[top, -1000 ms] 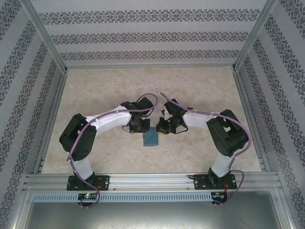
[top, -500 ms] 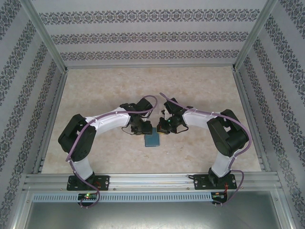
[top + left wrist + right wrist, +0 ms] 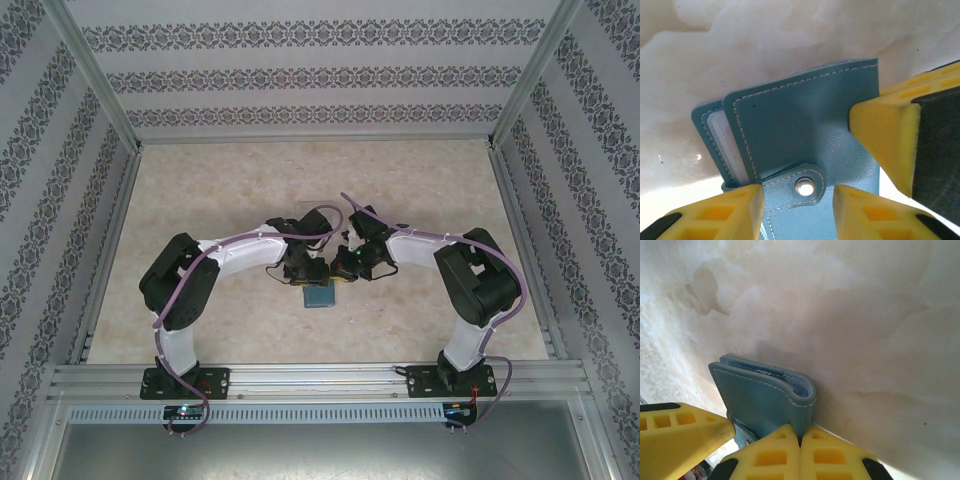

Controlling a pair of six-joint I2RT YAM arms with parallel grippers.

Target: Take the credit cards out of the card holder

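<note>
Your left gripper (image 3: 797, 190) hangs with its yellow fingers apart, straddling the rounded teal snap tab with its metal stud (image 3: 803, 186). The tab belongs to the small teal stitched folding card holder (image 3: 805, 120), which lies folded on the pale marbled table (image 3: 790, 30) between both arms. The pale whitish edge of a card (image 3: 725, 142) shows at its open side, left of those fingers. On the right, your right gripper (image 3: 800, 434) is closed, with its tips against the holder's folded spine. I judge the left arm better placed for the tab.

Teal card holder (image 3: 800, 130) (snap tab (image 3: 805, 186) shut) between the left gripper's (image 3: 797, 194) parted fingers (image 3: 727, 212)
</note>
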